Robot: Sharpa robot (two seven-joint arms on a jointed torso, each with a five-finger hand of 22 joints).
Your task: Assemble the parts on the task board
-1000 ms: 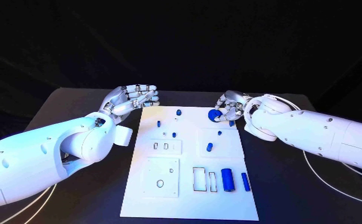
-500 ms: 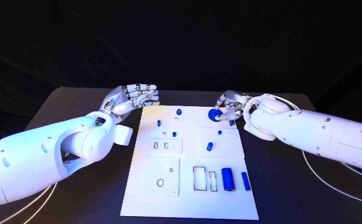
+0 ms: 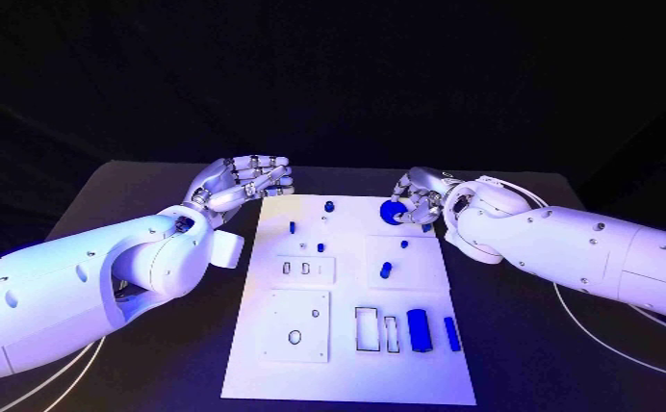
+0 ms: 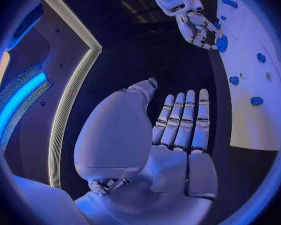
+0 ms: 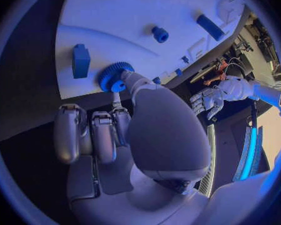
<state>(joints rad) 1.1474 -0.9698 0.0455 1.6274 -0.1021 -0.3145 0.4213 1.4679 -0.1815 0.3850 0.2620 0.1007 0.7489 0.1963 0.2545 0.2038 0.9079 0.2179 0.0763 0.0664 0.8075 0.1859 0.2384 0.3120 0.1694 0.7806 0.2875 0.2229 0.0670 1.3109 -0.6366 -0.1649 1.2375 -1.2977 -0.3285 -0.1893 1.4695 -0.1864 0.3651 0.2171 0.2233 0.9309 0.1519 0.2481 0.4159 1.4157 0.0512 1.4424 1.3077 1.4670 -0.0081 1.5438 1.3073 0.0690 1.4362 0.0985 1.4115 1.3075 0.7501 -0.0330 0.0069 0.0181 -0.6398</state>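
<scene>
You cannot see how the right robot hand meets the blue toothed wheel in the head view: its fingers cover the wheel's right side. The small blue parts at the upper middle of the task board are too small to tell their shapes. The frame's upper right edge in the left wrist view cuts the board off.
</scene>
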